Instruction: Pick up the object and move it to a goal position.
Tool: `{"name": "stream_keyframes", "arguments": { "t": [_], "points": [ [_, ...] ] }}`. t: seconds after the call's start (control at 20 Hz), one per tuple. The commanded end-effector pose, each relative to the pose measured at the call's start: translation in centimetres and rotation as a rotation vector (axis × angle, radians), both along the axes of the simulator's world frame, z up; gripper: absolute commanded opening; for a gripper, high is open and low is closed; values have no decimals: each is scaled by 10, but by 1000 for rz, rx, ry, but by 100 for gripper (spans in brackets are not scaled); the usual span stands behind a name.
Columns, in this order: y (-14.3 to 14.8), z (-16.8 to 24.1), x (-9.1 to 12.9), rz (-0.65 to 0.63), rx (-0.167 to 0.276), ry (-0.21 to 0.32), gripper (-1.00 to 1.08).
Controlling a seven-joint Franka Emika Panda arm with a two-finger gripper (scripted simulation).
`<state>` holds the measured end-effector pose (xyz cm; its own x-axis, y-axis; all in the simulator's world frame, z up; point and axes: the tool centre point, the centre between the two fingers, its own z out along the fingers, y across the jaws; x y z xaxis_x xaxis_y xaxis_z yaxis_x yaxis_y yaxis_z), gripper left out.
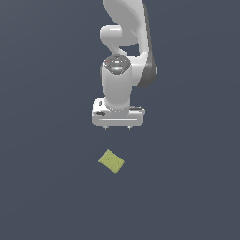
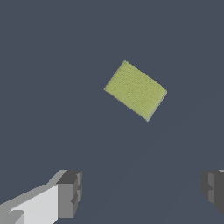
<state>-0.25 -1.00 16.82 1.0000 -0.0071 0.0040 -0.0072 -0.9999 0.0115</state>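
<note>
The object, a small yellow-green flat oblong block, lies on the dark grey floor, turned at an angle. In the wrist view the block [image 2: 135, 90] shows its faintly textured top. My white gripper [image 1: 117, 128] hangs above the floor, apart from the block and slightly toward the exterior view's right of it. Its two fingers [image 2: 70, 194] stand wide apart with nothing between them, so the gripper [image 2: 141, 192] is open. The block lies outside the gap between the fingers.
The white arm [image 1: 126, 42] rises behind the gripper to the upper edge of the exterior view. Plain dark grey floor [image 1: 47, 187] lies all around the block.
</note>
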Motion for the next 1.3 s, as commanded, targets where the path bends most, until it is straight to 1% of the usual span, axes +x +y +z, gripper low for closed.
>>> {"name": "stream_keyframes", "arguments": {
  "t": [0.0,0.45,0.85,1.25],
  "points": [
    [0,0,0,0,0,0,100],
    [16,5,-2,31,17,3,100],
    [15,4,-1,39,16,3,100],
    [12,-4,9,124,11,5,100]
  ]
}}
